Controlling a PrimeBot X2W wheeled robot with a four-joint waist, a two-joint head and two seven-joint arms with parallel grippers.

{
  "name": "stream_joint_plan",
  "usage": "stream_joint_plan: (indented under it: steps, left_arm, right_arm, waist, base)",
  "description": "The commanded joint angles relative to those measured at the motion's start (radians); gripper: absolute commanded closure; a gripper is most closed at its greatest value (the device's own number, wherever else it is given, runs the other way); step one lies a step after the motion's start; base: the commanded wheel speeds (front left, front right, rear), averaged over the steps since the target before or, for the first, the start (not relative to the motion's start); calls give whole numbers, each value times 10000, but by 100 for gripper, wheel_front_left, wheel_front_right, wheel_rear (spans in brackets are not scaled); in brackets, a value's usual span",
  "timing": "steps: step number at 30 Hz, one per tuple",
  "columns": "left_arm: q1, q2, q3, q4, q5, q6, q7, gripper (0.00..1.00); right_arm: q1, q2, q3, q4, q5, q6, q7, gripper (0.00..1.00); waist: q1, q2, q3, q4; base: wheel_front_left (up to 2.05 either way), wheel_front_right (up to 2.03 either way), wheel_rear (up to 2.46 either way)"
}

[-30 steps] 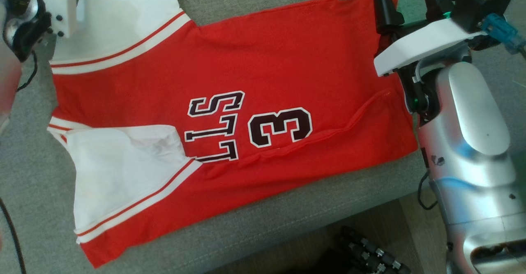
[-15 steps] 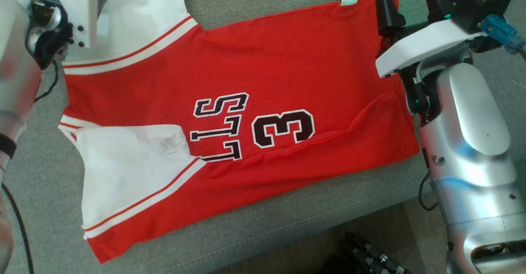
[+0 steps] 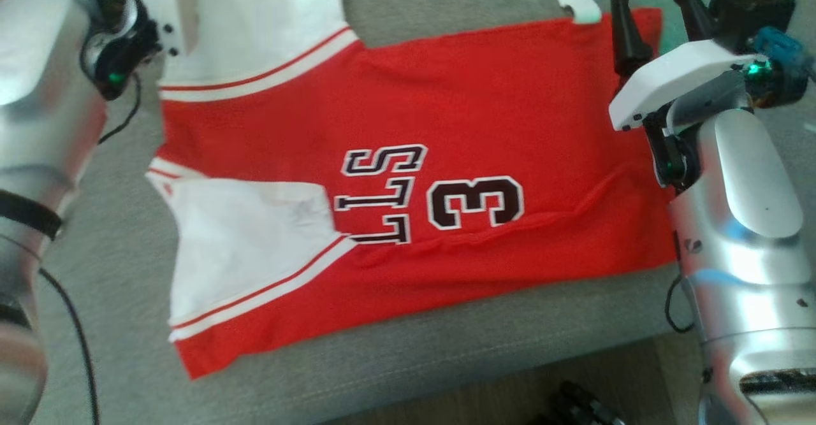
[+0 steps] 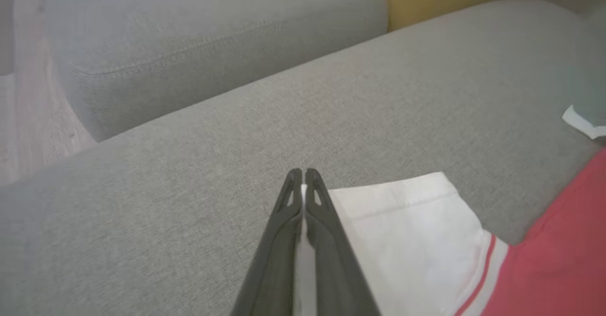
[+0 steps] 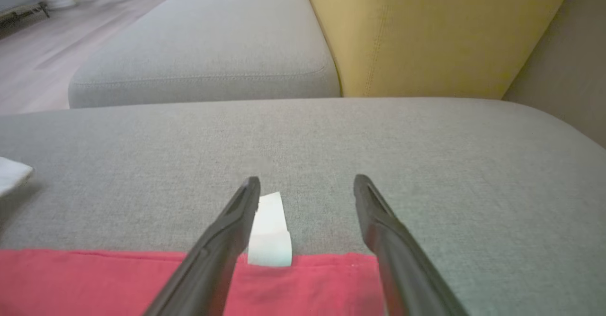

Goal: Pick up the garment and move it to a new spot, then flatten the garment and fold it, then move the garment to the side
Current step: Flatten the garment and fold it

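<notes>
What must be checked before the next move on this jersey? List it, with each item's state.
1. Left gripper shut on the white sleeve: ok, white cloth shows between its fingers.
2. Right gripper gripping the hem: not ok, jaws open over the hem edge beside the white tag.
3. Jersey flat: not ok, a crease runs below the number.
4. Jersey wholly on the sofa cushion: ok.
5. Layers caught in the left grip: cannot tell.
</notes>
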Motion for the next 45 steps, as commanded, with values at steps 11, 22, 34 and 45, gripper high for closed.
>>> stream_joint_plan:
  steps: [11,22,34,45]
  left_arm:
    - [425,-9,169,-1371,-256,20,-1158,100]
    - [914,205,17,-2135,-237,278,-1182,100]
    - [879,472,17,-2462,-159,647,-1145,100]
    - [377,568,291,-2115,245,1323,-2109,100]
  right_arm:
    - [-733,-973,-671,1822,-613,65,1684,0]
    - [-869,-1587,-1127,2901,-1133,65,2184,0]
    - [-1267,-1493,-720,3482,-1183,65,1946,100]
    - [-1867,-1494,-1029,3578,-1370,65,300,100]
  waist:
    - [-1,0,-653,1360]
    - [-1,0,-817,1403]
    - [-1,0,-665,1361]
    - [-1,0,-538,1379]
  base:
    - [0,0,0]
    - [0,0,0]
    - [0,0,0]
    - [0,0,0]
